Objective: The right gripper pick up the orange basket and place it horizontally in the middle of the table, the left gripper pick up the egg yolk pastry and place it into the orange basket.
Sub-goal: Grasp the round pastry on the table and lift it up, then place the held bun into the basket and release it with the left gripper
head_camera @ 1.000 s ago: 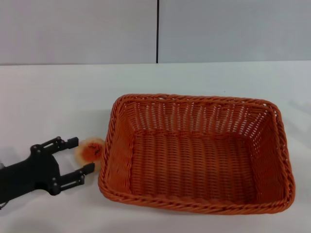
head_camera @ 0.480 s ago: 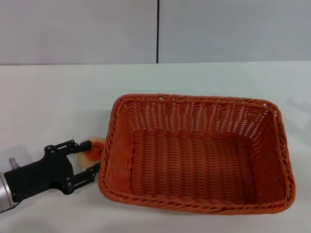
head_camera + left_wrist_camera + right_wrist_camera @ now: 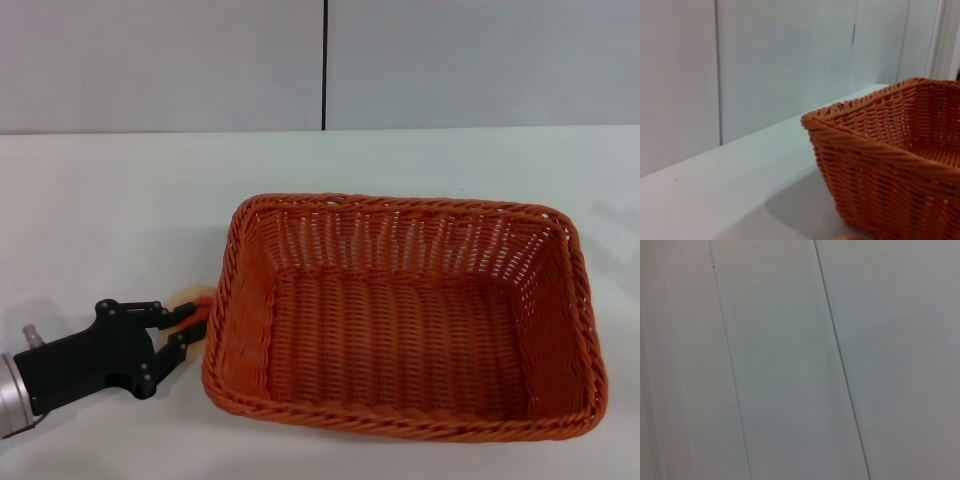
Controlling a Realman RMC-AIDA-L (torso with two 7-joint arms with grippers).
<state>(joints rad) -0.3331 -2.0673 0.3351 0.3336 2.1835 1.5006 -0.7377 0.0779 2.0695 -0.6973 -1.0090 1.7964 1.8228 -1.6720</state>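
The basket [image 3: 405, 315] sits on the surface [image 3: 120, 210], a bit to the right of the middle, with its long side going left to right. The pastry [image 3: 190, 303] lies on the surface just beside the basket's left wall, near the front corner. The left pincer [image 3: 186, 324] is left of the basket, with its fingers on either side of the pastry. A wall [image 3: 160, 60] stands behind the surface.

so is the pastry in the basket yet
No, out. The egg yolk pastry sits on the table outside the empty orange basket, between the left end effector fingers.
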